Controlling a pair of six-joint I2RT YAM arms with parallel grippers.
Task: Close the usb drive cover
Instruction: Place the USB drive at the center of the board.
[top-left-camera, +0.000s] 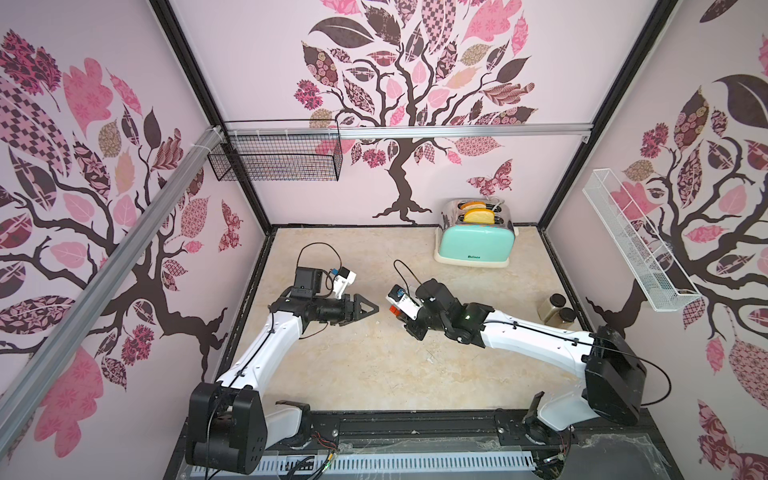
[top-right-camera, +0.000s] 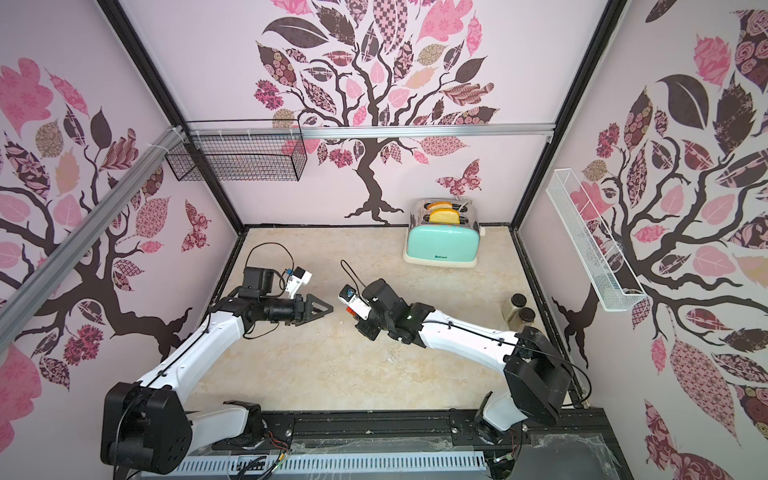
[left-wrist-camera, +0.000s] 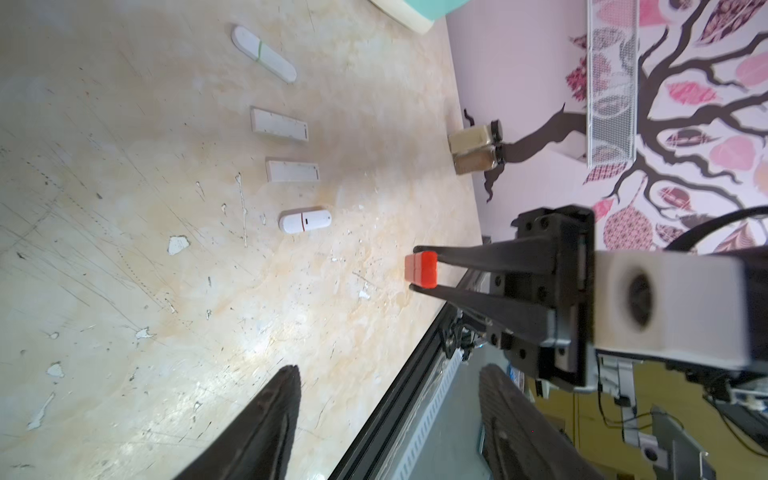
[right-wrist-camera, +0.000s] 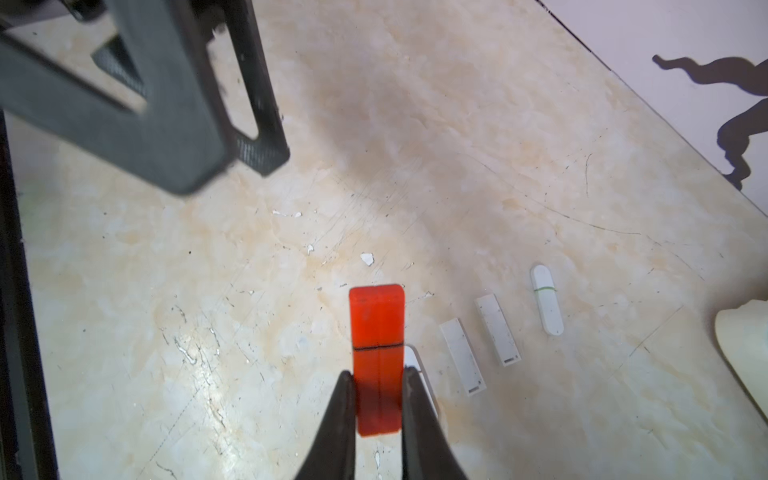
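A pale marble-look table (top-left-camera: 374, 374) fills the booth, with two robot arms reaching toward each other over its middle. A mint-green toaster (top-left-camera: 473, 243) stands at the far edge with bread slices in its slots. Two brown jars (top-left-camera: 555, 309) sit together near the right wall.

The left gripper (top-left-camera: 372, 309) points at its partner with its jaws spread wide and nothing between them. The right gripper (right-wrist-camera: 378, 374) is clamped narrow on the red usb drive (right-wrist-camera: 376, 332) and holds it off the table, facing the left gripper, near it but apart. Most of the drive sticks out past the fingertips, and a thin dark line crosses it just beyond them.

Four white drives (left-wrist-camera: 293, 171) lie side by side in a row on the table. In the right wrist view the nearest is partly hidden behind the red one.
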